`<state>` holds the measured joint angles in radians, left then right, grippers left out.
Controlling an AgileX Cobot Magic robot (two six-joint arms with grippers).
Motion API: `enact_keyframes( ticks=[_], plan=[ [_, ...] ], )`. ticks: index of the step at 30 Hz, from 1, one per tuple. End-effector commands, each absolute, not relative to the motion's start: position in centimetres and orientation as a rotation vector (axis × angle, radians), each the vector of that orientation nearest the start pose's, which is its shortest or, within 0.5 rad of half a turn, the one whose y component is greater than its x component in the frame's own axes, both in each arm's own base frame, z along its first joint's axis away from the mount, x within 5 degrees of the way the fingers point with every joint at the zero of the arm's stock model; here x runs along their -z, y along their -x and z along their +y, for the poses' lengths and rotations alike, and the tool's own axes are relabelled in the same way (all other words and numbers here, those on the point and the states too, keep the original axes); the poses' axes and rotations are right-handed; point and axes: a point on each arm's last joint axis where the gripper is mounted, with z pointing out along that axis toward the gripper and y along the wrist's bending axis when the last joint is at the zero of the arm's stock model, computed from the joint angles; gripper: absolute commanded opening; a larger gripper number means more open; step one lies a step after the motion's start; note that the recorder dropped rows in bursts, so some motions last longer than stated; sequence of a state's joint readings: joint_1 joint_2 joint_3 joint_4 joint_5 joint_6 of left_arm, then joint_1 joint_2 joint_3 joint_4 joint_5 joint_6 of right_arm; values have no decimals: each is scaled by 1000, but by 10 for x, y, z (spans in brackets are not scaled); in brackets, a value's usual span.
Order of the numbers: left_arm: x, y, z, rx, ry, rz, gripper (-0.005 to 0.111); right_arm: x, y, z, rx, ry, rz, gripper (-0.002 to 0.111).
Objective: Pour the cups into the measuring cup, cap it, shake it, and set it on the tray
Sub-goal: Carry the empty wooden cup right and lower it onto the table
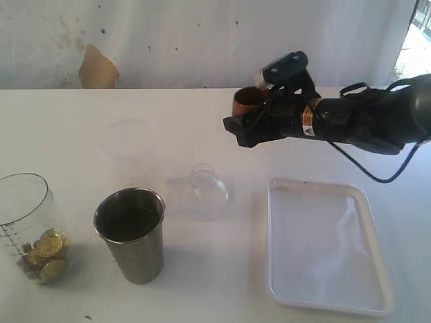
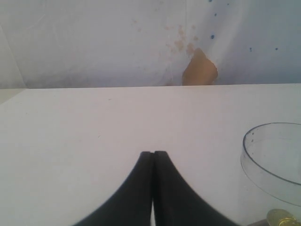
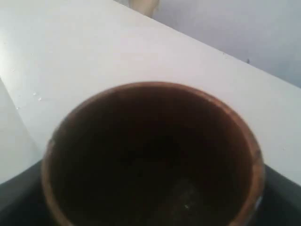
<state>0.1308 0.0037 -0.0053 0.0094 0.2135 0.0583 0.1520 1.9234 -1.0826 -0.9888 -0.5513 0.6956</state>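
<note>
At the far left of the counter [image 1: 60, 114] stands the measuring cup [image 1: 25, 225], upright, with a small heap of gold coins [image 1: 47, 254] on its bottom. So 1 pour looks done. The left claw [image 2: 153, 153] is pressed together and holds nothing. It hangs well up over bare counter with the measuring cup's rim just beside it.

Next along is the steel tumbler [image 1: 130, 234], upright and near the measuring cup. Its inside is too dark to tell what it holds. Behind it is a frosted plastic cup [image 1: 128, 142], and to the right of the tumbler lies a clear domed cap [image 1: 203, 194].

Right of centre, toward the far edge, the right claw [image 1: 259, 118] is pinching the wooden cup [image 1: 250, 102] by its sides. Whether the cup rests on the counter or hangs above it cannot be told. From the right wrist its bowl looks dark and empty.

The step in hand is probably parking this cup. It should go down level on bare counter, well apart from the cap and the tray [image 1: 377, 222]. The claw should spread only once the base is seated, then lift straight up so the rounded cup does not roll. The tray at the right holds nothing yet.
</note>
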Motion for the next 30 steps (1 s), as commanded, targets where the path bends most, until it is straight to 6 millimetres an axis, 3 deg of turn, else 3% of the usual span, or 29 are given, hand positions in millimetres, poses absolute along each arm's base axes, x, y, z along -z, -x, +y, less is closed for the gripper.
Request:
enact_keyframes(
  ticks=[1, 5, 11, 30],
  plan=[
    [-195, -55, 7, -147, 52, 1687, 0, -163, -421, 101, -399, 568, 1775, 0],
    [-195, -55, 7, -147, 52, 1687, 0, -137, -436, 107, -450, 562, 1718, 0],
    [-195, -55, 7, -147, 52, 1687, 0, -97, -437, 110, -510, 561, 1754, 0],
    [-195, -55, 7, -147, 52, 1687, 0, -94, -436, 110, -478, 599, 1756, 0]
  ],
)
